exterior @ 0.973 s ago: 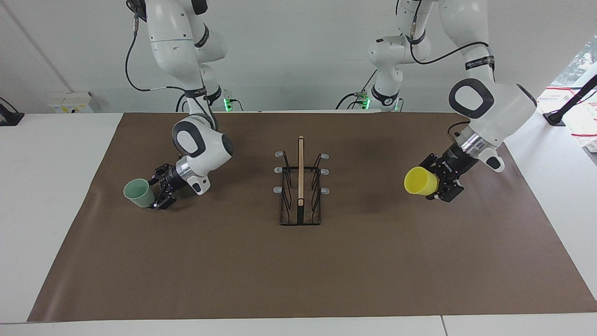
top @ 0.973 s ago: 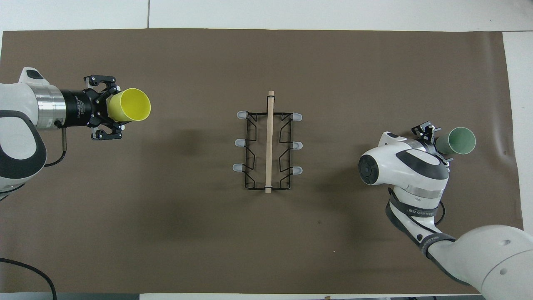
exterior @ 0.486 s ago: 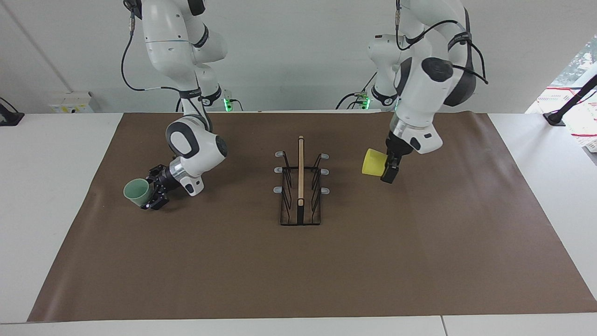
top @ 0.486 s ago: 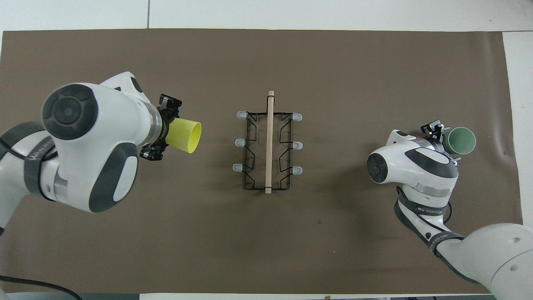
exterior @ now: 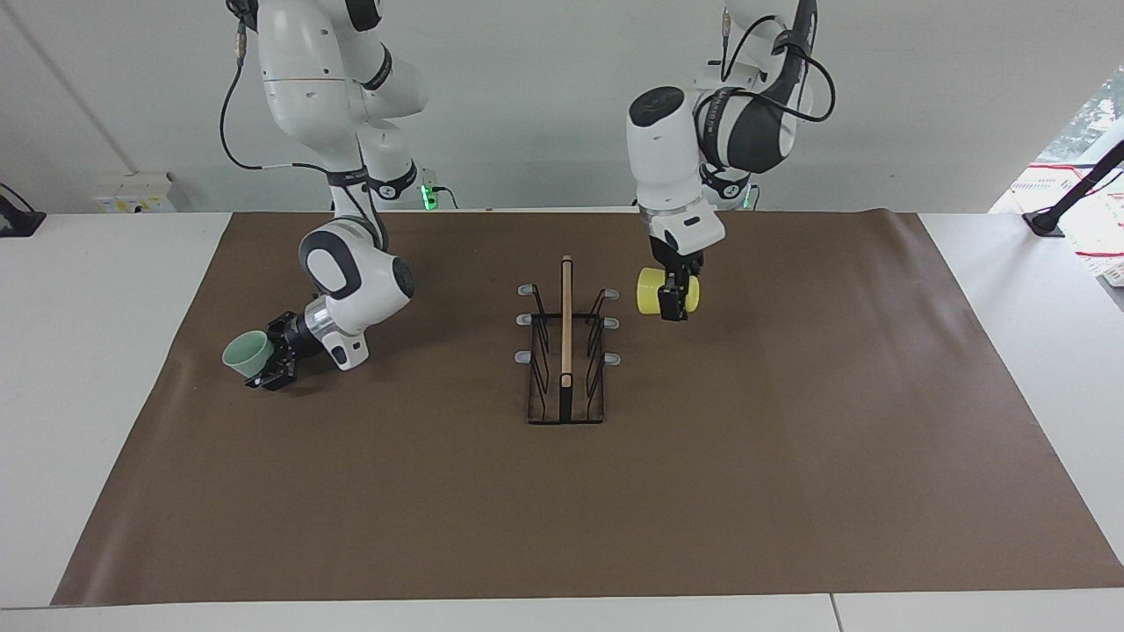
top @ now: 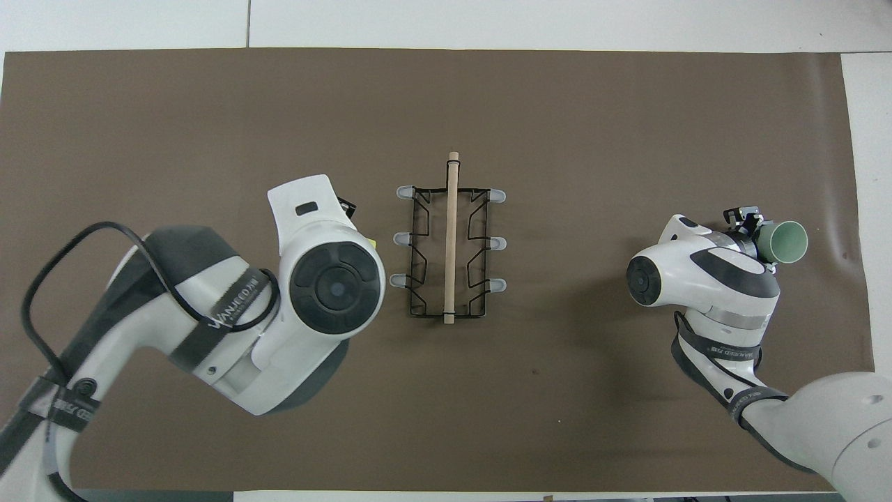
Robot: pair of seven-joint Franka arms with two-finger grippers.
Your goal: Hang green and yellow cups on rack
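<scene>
Progress shows mostly on the left arm: its tool [exterior: 673, 297], pinching the bright yellow plastic tumbler [exterior: 651, 290], has swung in from its own end of the surface and now hangs just beside the black wire rack with grey-tipped prongs [exterior: 566, 342], cup lying sideways, level with the prongs. The right tool [exterior: 274, 353] has closed on the pale mint green tumbler [exterior: 248, 353], standing upright on the brown surface [exterior: 790, 491]. Hanging yellow looks imminent

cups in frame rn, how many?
2. The yellow cup is in the left gripper, in the air beside the rack. The green cup is in the right gripper toward the right arm's end. None hang on the rack.
</scene>
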